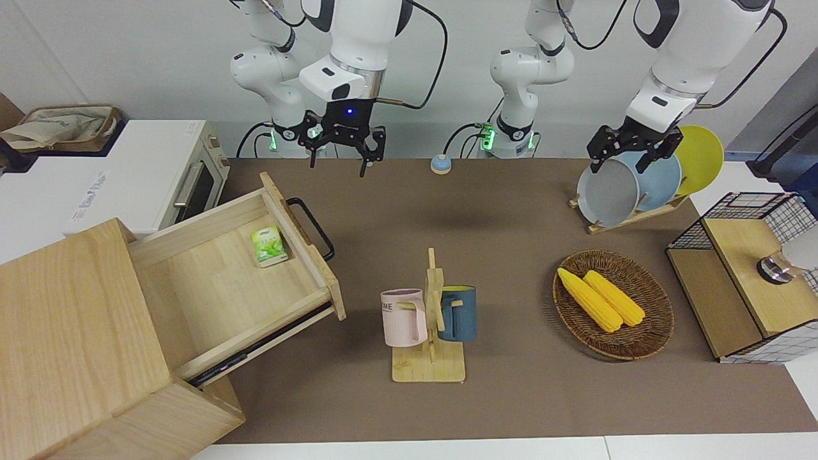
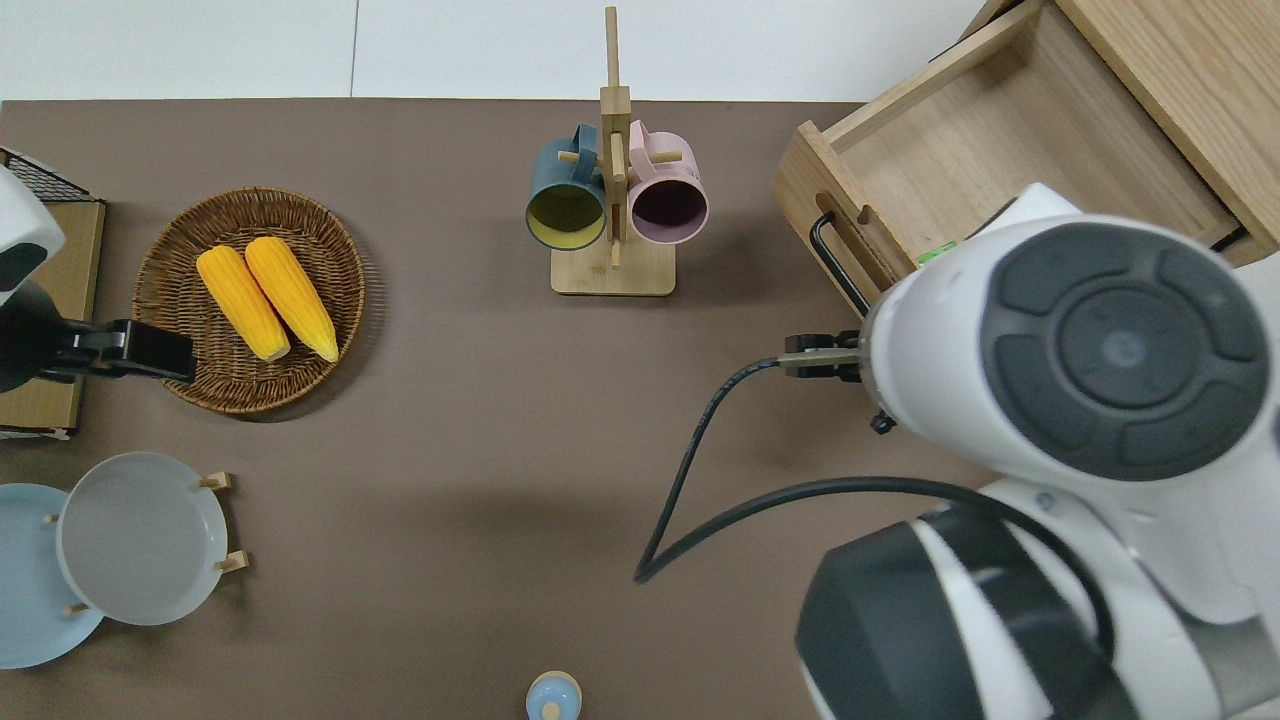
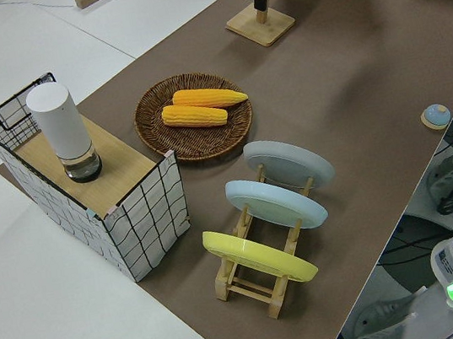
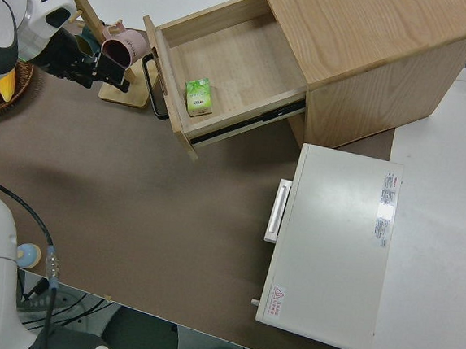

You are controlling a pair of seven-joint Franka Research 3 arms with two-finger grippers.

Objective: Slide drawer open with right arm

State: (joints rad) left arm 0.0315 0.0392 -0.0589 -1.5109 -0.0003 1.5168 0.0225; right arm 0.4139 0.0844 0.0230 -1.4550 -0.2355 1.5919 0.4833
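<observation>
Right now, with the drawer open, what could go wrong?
The drawer sticks far out of the cabinet, so its handle might get bumped if the right gripper, jaws open, swings low. The mug stand sits close to the drawer's corner and might be knocked. The left arm is parked.

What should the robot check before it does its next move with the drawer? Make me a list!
1. Drawer pulled out of the cabinet: ok.
2. Black handle free, nothing gripping it: ok.
3. Right gripper raised off the table, fingers spread: ok.
4. Small green box lying inside the drawer: ok.
5. Mug stand apart from the drawer front: ok.
6. Drawer at its full travel: cannot tell.
</observation>
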